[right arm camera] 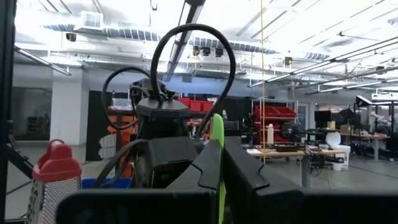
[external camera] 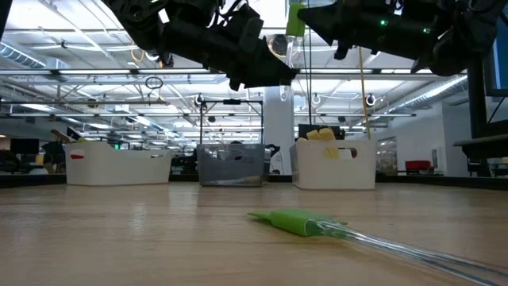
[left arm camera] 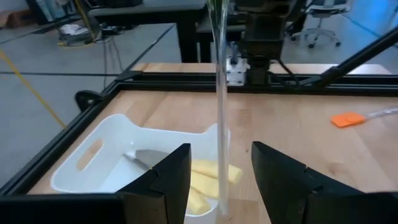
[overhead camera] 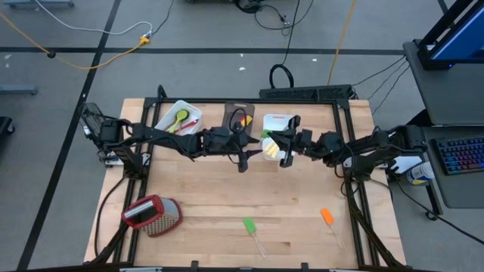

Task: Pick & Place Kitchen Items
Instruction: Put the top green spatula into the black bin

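Note:
My right gripper (right arm camera: 217,146) hangs above the table's far middle, shut on a green spatula (external camera: 296,17) with a clear handle. The handle hangs down over a white tub (left arm camera: 112,155) that holds yellow spatulas (left arm camera: 205,177). My left gripper (left arm camera: 221,152) reaches in level from the table's left and is open. Its fingers stand on either side of the handle's lower part and do not touch it. A second green spatula (overhead camera: 249,225) and an orange spatula (overhead camera: 327,216) lie flat on the near part of the table. My right gripper pinches the green spatula's head (right arm camera: 217,127) between its two fingers, and a green edge sticks out past the fingertips. The fingers slant upward. The clear handle (left arm camera: 221,93) hangs straight down below them, clear of the table.
Along the far edge stand a white tub (overhead camera: 180,119) with red and green spoons and a dark tub (overhead camera: 238,117). A metal grater with a red top (overhead camera: 151,215) stands at the near left. Bare wood shows between the two loose spatulas and around them.

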### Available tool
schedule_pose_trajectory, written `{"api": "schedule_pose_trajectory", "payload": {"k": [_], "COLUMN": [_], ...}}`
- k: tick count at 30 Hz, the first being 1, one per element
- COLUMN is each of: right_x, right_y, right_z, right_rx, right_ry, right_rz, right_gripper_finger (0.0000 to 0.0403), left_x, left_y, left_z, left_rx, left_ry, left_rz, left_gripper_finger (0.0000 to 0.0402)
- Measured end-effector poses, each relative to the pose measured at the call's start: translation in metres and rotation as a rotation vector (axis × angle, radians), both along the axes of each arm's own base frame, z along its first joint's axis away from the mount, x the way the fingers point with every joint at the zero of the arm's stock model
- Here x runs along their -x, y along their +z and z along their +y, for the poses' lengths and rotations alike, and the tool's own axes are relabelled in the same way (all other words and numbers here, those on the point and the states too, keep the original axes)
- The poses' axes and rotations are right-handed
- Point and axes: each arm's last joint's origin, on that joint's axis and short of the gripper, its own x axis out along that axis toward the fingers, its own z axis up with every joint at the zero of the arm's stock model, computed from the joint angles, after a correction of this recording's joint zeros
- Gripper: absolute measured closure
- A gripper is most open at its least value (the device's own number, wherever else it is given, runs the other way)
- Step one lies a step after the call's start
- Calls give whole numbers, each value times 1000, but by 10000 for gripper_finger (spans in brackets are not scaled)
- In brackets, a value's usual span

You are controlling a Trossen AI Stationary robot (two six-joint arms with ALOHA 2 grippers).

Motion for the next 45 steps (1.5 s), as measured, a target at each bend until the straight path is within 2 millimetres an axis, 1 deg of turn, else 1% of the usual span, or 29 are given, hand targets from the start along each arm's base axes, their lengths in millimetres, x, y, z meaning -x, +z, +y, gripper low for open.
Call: {"api": "schedule_pose_trajectory", "payload": {"k": [3, 5, 7, 12, 13, 17, 21, 26, 31, 35, 39, 45], "right_x": [0, 0, 0, 0, 0, -2, -4, -6, -7, -8, -8, -8], "right_y": [0, 0, 0, -2, -2, -6, -12, -19, -28, -38, -45, -47], "right_z": [-1, -3, -3, -4, -4, -5, -5, -5, -6, -6, -6, -6], "right_rx": [-1, -1, -2, -7, -7, -12, -20, -69, -144, -210, -266, -274], "right_ry": [-6, -12, -14, -17, -15, -18, -22, -9, -21, -26, -23, -23], "right_rz": [1, 4, 4, 22, 28, 73, 133, 201, 280, 367, 424, 440], "right_gripper_finger": [401, 401, 401, 401, 400, 384, 348, 297, 264, 255, 257, 263], "left_x": [0, 0, 0, 0, 1, 1, 3, 5, 7, 11, 18, 35], "left_y": [0, 0, 0, -1, -1, -3, -6, -8, -8, -8, -11, -20], "left_z": [1, 0, 0, 0, 1, 4, 11, 18, 33, 51, 70, 104], "left_rx": [-4, -8, -8, 0, 4, 31, 67, 109, 183, 254, 348, 507], "left_ry": [12, 11, 11, 14, 16, 31, 56, 69, 39, 58, 94, 185], "left_rz": [1, 2, 2, 12, 13, 22, 47, 72, 63, 53, 76, 144], "left_gripper_finger": [239, 260, 290, 380, 389, 384, 395, 392, 395, 397, 394, 397]}}
